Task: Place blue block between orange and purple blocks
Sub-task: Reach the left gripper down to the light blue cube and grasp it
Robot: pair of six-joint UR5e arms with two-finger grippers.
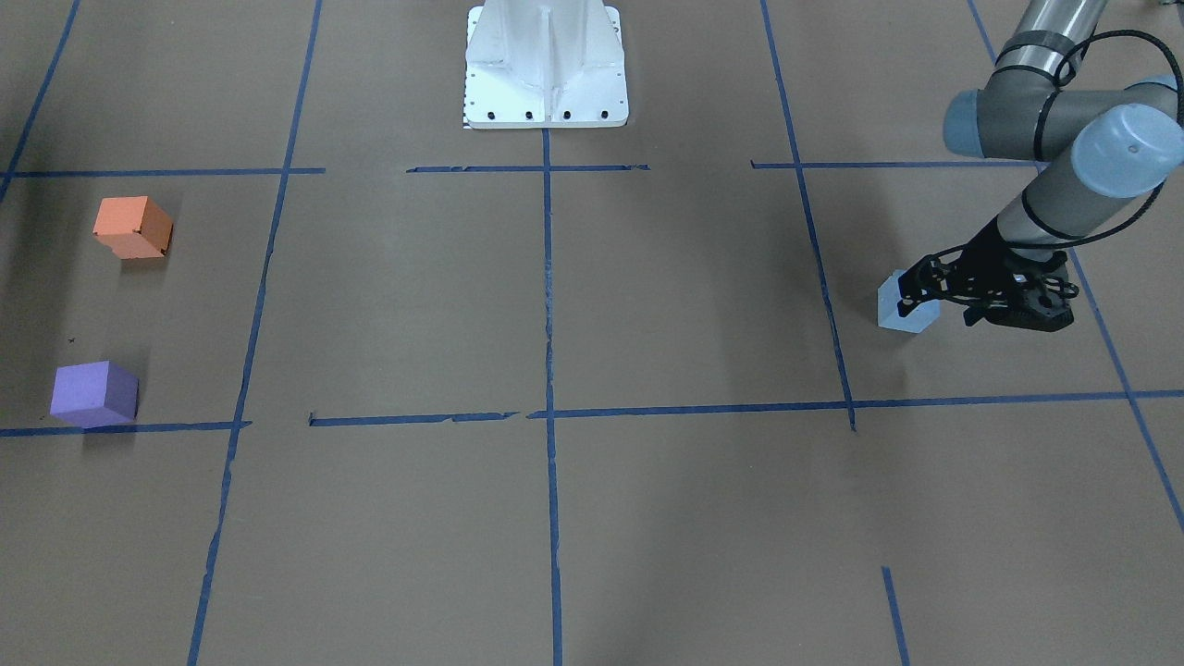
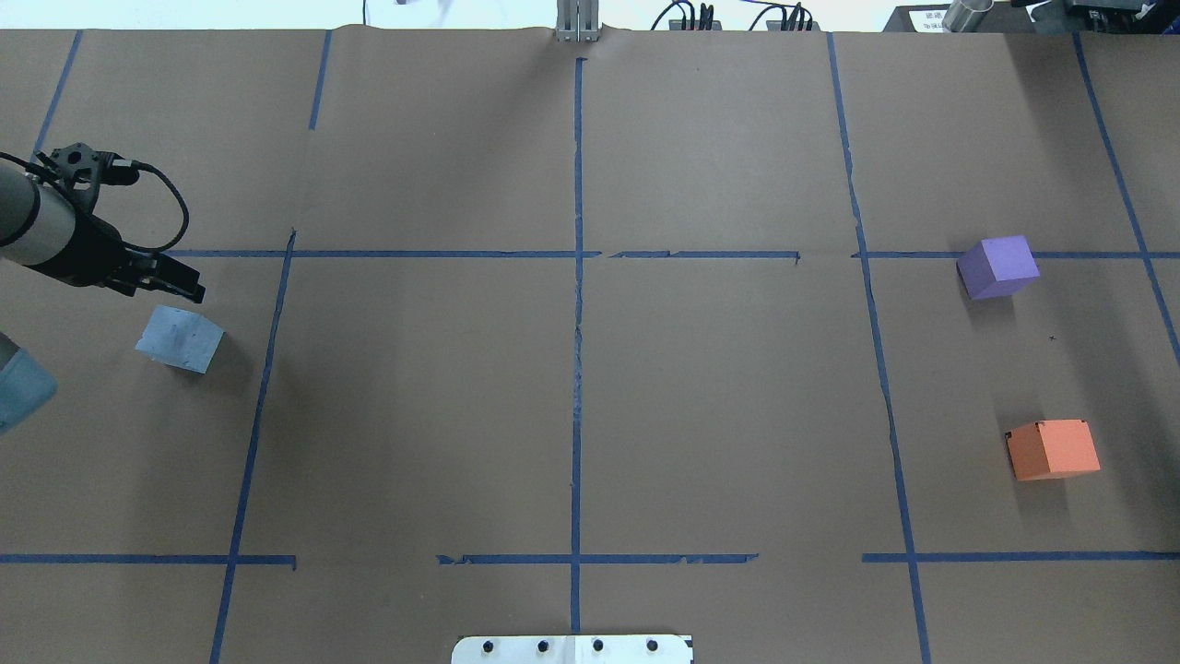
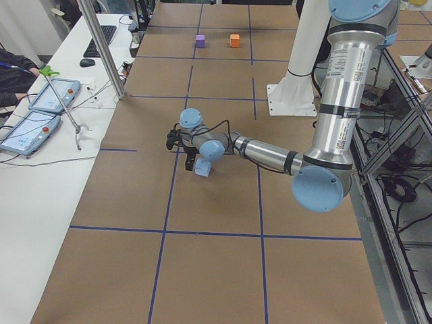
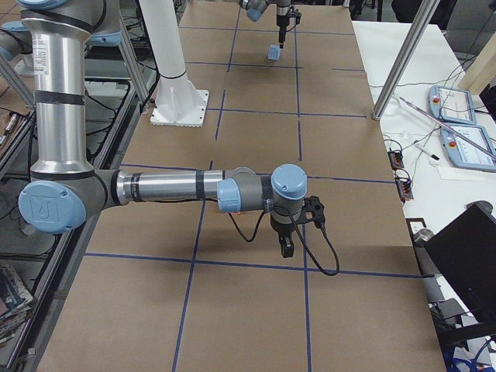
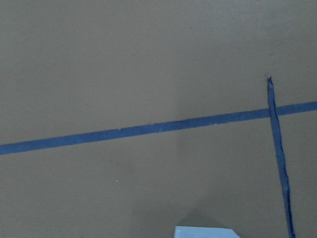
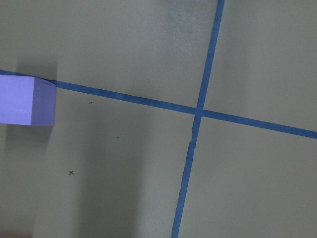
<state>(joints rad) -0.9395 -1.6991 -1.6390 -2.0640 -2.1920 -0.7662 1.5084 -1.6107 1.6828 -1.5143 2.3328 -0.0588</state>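
Note:
The light blue block (image 1: 905, 310) sits on the brown table at the robot's left side and shows in the overhead view (image 2: 180, 338). My left gripper (image 1: 936, 303) hovers just above and beside it (image 2: 161, 288), jaws apparently open and empty. The left wrist view shows only the block's top edge (image 5: 205, 232). The orange block (image 2: 1053, 449) and the purple block (image 2: 998, 266) stand apart at the far right side. My right gripper (image 4: 285, 249) hangs over the table near the purple block (image 6: 27, 99); I cannot tell whether it is open or shut.
The white robot base (image 1: 546, 65) stands at the table's middle edge. Blue tape lines (image 2: 577, 323) grid the brown paper. A side table with tablets (image 3: 40, 101) and a metal pole (image 3: 101, 47) lies beyond the far edge.

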